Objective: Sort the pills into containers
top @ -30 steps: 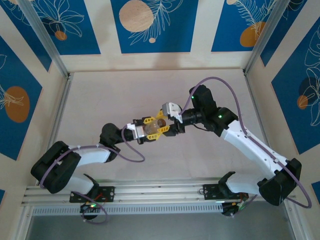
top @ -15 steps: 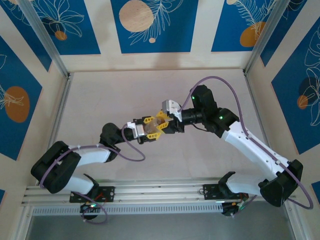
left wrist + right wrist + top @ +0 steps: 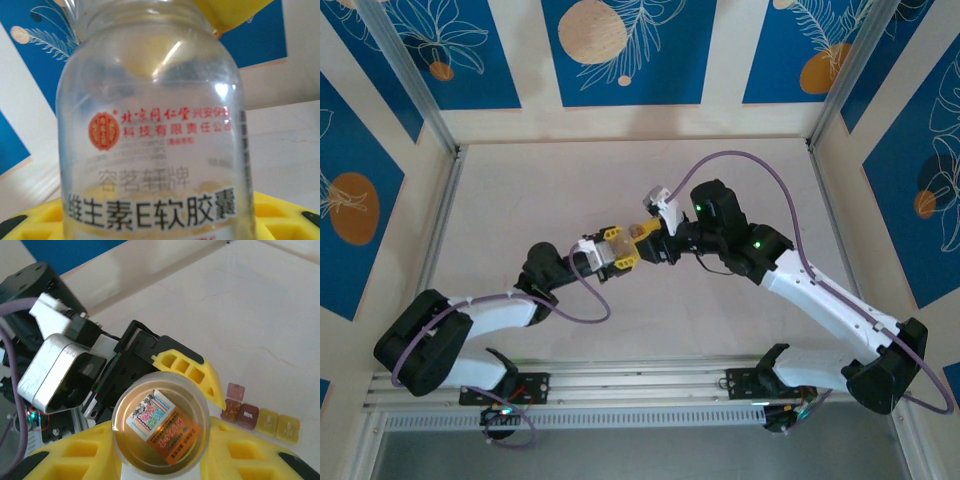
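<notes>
Meeting over the middle of the table (image 3: 550, 190), both arms converge on one clear bottle (image 3: 150, 150) held off the surface. The left gripper (image 3: 617, 252) is clamped on the bottle body, yellow fingers either side. The right gripper (image 3: 652, 240) is closed on the bottle's other end, and the right wrist view has that round end sitting between its own yellow fingers. The bottle label has red and black Chinese print. There is a yellowish blur inside; can't tell what it is.

The containers (image 3: 260, 417) are a short row of tiny square boxes lying flat on the table, seen just right of the bottle in the right wrist view, apart from both grippers. In the row sit an amber box (image 3: 231, 411), a dark red box (image 3: 248, 415) marked "Mon.", then two yellow boxes (image 3: 277, 422). A pinkish lid (image 3: 235, 390) is flipped up at the amber end.

The surface is pale beige, matte and plain. The room is a light wood enclosure on three sides, with blue panels (image 3: 620, 50) printed with white leaf outlines and orange or tan discs. Aluminium posts (image 3: 405, 70) run up the back corners. A metal rail (image 3: 640, 385) along the near edge carries both arm bases, and purple cables loop off each arm.
</notes>
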Motion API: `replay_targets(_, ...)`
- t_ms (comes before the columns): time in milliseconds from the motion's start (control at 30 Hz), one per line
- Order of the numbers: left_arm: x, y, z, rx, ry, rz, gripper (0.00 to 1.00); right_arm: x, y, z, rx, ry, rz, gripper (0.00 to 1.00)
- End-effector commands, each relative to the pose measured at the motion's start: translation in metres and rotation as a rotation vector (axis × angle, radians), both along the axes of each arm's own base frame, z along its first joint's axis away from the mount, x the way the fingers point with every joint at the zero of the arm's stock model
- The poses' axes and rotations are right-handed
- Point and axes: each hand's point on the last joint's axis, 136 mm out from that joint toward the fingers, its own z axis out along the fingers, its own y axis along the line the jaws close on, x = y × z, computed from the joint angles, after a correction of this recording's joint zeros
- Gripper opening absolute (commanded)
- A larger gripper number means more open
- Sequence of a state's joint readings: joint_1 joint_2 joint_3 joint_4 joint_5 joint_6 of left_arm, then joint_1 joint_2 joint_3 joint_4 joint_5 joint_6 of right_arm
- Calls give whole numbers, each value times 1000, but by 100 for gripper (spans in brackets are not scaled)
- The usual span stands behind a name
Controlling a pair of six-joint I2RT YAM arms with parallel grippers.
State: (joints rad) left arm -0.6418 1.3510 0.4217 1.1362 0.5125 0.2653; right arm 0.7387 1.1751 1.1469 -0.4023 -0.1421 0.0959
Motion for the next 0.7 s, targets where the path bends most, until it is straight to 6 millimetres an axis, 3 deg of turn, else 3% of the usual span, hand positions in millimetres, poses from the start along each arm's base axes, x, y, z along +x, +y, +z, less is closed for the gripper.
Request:
replay_targets(0, -3, 1, 31, -43, -183, 32, 0, 16, 0, 5, 59, 114, -151, 35)
replay_targets(100, -1, 3, 26, -38, -173, 51, 0, 20, -3, 18, 62, 134, -193, 61)
replay_targets(233, 3, 3, 19, -26, -159, 63, 0, 15, 2, 29, 71, 151, -163, 74)
replay_targets(667, 9, 4, 15, -21, -174, 95, 0, 30, 13, -12, -63, 260, -246, 73)
